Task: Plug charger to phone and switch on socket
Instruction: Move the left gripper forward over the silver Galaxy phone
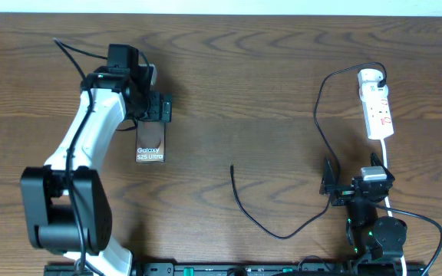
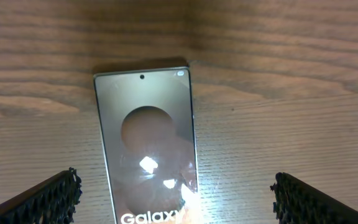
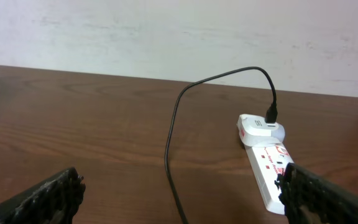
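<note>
The phone (image 1: pixel 150 142) lies flat on the wood table left of centre, showing white "Galaxy S25 Ultra" lettering. It fills the middle of the left wrist view (image 2: pixel 148 149). My left gripper (image 1: pixel 156 107) hovers over the phone's far end, open and empty (image 2: pixel 176 199). The charger cable (image 1: pixel 282 230) runs from a loose tip at table centre (image 1: pixel 232 167) round to its black plug in the socket's far end (image 3: pixel 271 114). The white socket (image 1: pixel 376 103) lies at the far right and shows in the right wrist view (image 3: pixel 267 162). My right gripper (image 1: pixel 332 186) is open and empty near the front edge (image 3: pixel 182 199).
A thick white cord (image 1: pixel 388 165) runs from the socket toward the right arm's base. A pale wall (image 3: pixel 166 31) stands behind the table's far edge. The left arm (image 1: pixel 83 146) stretches over the left part of the table.
</note>
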`<action>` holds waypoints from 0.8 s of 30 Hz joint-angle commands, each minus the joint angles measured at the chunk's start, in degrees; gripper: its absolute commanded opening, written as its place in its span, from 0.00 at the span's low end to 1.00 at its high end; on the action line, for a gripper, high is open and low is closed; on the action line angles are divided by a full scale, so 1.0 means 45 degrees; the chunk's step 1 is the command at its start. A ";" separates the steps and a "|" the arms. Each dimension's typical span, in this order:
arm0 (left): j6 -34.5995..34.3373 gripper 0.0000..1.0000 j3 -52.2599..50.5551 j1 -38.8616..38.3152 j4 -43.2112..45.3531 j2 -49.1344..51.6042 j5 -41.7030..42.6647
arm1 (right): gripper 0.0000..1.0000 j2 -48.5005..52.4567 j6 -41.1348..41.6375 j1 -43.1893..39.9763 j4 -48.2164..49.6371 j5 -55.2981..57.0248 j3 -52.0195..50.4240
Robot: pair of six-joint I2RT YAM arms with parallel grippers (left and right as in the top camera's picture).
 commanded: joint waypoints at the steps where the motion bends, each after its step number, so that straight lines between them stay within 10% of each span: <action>1: -0.0117 0.98 0.0141 0.0029 -0.0044 0.0593 -0.0019 | 0.99 -0.0078 -0.0151 0.0078 -0.0053 0.0087 -0.0015; 24: -0.0461 0.98 0.0121 0.0044 -0.0044 0.1302 -0.1039 | 0.99 -0.0078 -0.0151 0.0078 -0.0053 0.0087 -0.0015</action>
